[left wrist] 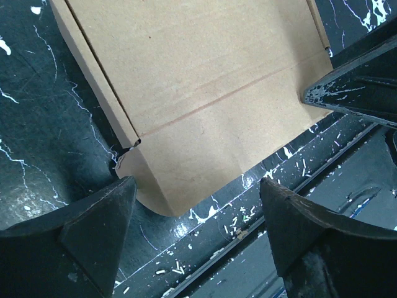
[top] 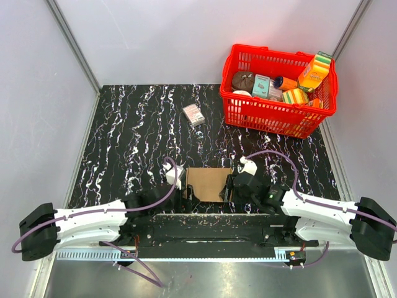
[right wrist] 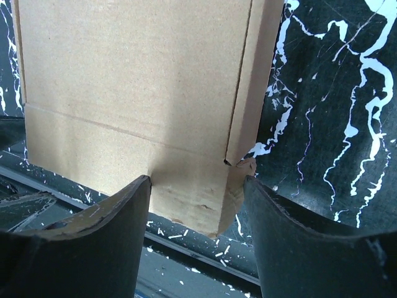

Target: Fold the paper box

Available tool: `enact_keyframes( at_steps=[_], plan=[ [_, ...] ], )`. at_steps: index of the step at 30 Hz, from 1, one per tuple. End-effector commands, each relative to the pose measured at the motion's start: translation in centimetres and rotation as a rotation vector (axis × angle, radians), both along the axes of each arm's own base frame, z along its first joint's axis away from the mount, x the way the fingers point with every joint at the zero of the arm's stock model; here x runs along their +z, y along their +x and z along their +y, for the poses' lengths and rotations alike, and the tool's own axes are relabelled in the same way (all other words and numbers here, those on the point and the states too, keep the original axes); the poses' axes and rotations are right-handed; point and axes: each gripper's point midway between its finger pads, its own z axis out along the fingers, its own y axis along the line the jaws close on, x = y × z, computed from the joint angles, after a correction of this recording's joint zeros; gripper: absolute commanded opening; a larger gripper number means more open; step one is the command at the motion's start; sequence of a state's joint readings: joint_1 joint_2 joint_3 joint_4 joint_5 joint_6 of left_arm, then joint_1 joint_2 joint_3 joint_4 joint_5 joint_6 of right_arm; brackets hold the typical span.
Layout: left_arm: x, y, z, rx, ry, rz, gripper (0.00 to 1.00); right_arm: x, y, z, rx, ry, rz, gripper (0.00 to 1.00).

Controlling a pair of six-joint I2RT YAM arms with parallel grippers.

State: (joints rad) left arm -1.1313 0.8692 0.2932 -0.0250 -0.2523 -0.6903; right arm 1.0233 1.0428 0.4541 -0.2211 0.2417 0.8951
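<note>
The box [top: 209, 184] lies flat on the desk [top: 136, 136], well apart from the basket [top: 273, 121], on its arm-base side. The left gripper [left wrist: 197, 186] is released, its fingers spread astride the box corner farther from the basket. The right gripper [right wrist: 197, 180] is likewise released, astride the nearer corner. The box looks light: thin brown card, stiff across panels, bending readily at its creases and fraying at the notches. Best held by the flap edge beside a crease. It bears no print, and the basket's labels are too small to read
</note>
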Motion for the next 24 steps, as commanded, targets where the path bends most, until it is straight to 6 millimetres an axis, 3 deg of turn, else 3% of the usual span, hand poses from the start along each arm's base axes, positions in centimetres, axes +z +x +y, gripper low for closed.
enact_keyframes(
  at_steps=[1,15,24],
  plan=[
    [2.64,0.18,-2.33,-0.031,-0.104,-0.018,0.84,0.94,0.09,0.96,0.008,0.054,-0.016,0.66],
    [2.77,-0.01,-2.62,-0.043,-0.118,-0.011,0.72,1.15,-0.09,1.18,0.012,0.079,-0.013,0.59],
    [2.44,0.18,-2.25,-0.034,-0.088,-0.016,0.72,0.83,-0.16,0.9,0.009,0.072,-0.013,0.59]
  ],
)
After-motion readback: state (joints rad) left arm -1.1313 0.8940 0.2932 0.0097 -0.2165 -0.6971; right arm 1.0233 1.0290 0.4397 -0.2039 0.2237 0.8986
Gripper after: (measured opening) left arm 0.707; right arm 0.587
